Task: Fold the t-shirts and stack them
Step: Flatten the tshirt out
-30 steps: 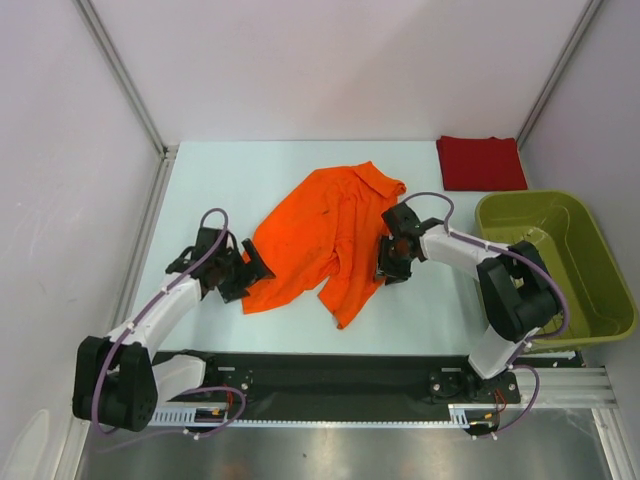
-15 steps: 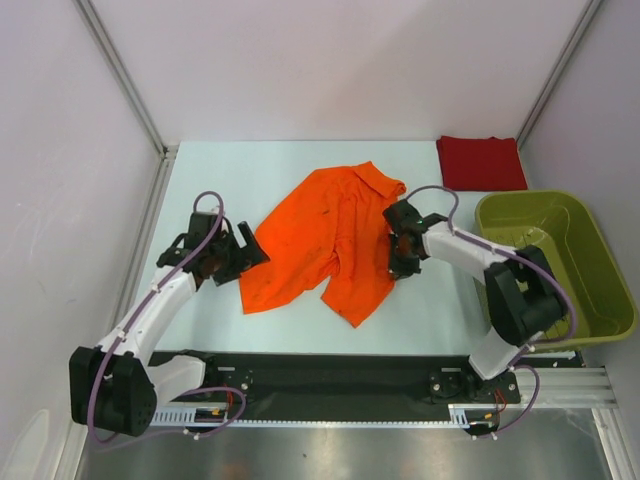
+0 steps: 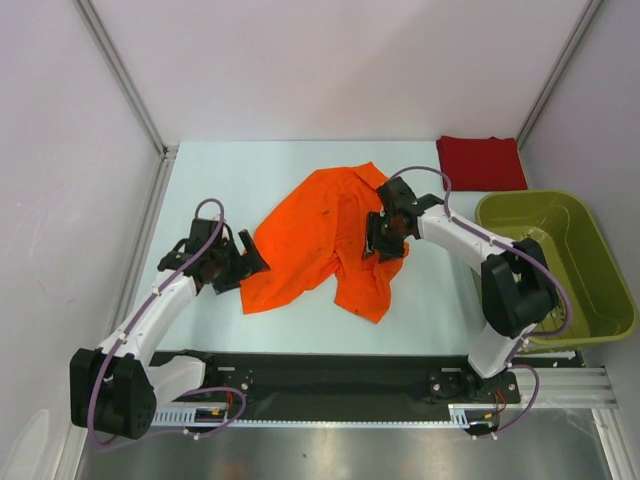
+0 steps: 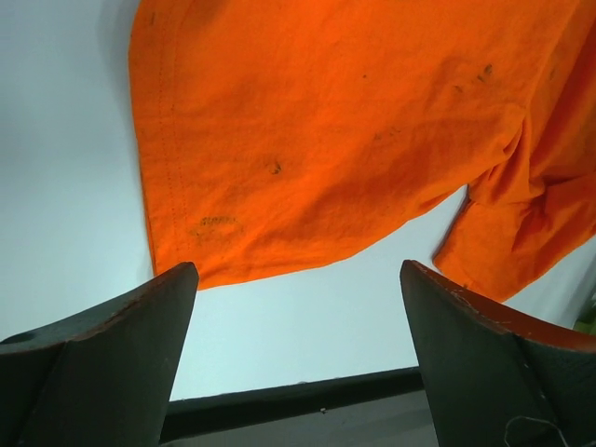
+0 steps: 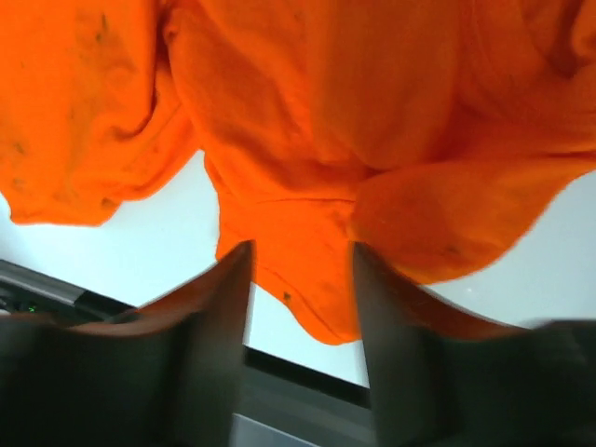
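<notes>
While your left tool [image 3: 238,270] hangs back with its fingers spread wide at the near-left hem of the orange t-shirt [image 3: 320,235], touching no cloth, your right tool [image 3: 380,238] has swung inward and away from you over the last second. It is opening over a fold of the shirt's right side: the wrist view shows orange cloth bunched between its two fingers [image 5: 209,317]. The collar corner toward the far right still lies where it was, partly hidden by that tool, and the lower flap has slid rightward. So the shirt sits crumpled mid-surface [image 3: 220,180], not yet squared for folding; I judge you are mid-rearrangement. The dark red t-shirt [image 3: 480,162] lies folded at the far right corner, just beyond the olive basket [image 3: 575,260], ready as the base of the stack.
</notes>
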`<state>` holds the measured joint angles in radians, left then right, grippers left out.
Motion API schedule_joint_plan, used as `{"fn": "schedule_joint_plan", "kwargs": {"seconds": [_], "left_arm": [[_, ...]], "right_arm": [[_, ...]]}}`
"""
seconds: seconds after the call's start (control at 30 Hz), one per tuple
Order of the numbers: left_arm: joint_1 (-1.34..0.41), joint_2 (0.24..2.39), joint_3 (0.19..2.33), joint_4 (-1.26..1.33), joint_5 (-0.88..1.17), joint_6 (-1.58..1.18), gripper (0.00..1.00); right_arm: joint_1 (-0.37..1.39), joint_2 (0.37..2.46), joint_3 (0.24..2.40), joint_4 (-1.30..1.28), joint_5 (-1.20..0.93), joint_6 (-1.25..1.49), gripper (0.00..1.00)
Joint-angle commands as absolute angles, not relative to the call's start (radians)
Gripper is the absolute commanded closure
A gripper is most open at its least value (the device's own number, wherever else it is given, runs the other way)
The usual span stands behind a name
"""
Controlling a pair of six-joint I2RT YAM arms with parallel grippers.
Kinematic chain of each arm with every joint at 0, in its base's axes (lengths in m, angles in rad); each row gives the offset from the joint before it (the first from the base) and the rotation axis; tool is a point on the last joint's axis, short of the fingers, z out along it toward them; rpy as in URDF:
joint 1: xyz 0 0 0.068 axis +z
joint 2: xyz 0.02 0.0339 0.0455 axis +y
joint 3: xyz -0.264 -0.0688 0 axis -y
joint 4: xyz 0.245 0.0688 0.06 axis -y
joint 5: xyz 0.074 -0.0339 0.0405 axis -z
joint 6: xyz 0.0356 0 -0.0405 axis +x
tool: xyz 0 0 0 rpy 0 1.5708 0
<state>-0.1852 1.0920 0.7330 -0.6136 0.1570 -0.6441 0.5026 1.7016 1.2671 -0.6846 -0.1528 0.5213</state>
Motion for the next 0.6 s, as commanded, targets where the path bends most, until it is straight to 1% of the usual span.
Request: {"fn": "schedule_joint_plan", "kwargs": {"seconds": [0.0,0.03,0.1,0.13,0.17,0.2,0.27,0.3,0.37,0.4,0.5,0.57], "left_arm": [[-0.178,1.08,0.721,-0.623,0.146,-0.67,0.05],[-0.176,1.066,0.698,-0.614,0.15,-0.673,0.06],[-0.176,1.051,0.675,-0.603,0.169,-0.687,0.07],[-0.176,1.045,0.652,-0.594,0.178,-0.692,0.08],[-0.178,1.031,0.643,-0.588,0.186,-0.702,0.08],[-0.178,1.028,0.634,-0.581,0.202,-0.706,0.09],[-0.176,1.02,0.614,-0.575,0.224,-0.719,0.1],[-0.178,1.019,0.608,-0.566,0.232,-0.724,0.11],[-0.178,1.016,0.592,-0.561,0.248,-0.747,0.14],[-0.176,1.012,0.58,-0.552,0.259,-0.767,0.16],[-0.176,1.011,0.577,-0.542,0.287,-0.785,0.18],[-0.178,1.02,0.583,-0.546,0.291,-0.787,0.18]], "right_arm": [[0.495,1.622,1.318,-0.712,-0.242,0.464,0.44],[0.492,1.602,1.309,-0.76,-0.221,0.433,0.41],[0.488,1.525,1.224,-0.796,-0.184,0.416,0.38],[0.486,1.497,1.185,-0.798,-0.199,0.419,0.38],[0.486,1.462,1.089,-0.795,-0.199,0.426,0.38],[0.489,1.398,1.042,-0.784,-0.205,0.436,0.37],[0.492,1.329,0.947,-0.729,-0.232,0.484,0.37],[0.489,1.277,0.86,-0.674,-0.247,0.512,0.38],[0.474,1.246,0.787,-0.597,-0.328,0.592,0.38],[0.471,1.23,0.717,-0.496,-0.371,0.618,0.4],[0.472,1.239,0.664,-0.346,-0.387,0.672,0.43],[0.465,1.284,0.661,-0.33,-0.364,0.684,0.45]]}}
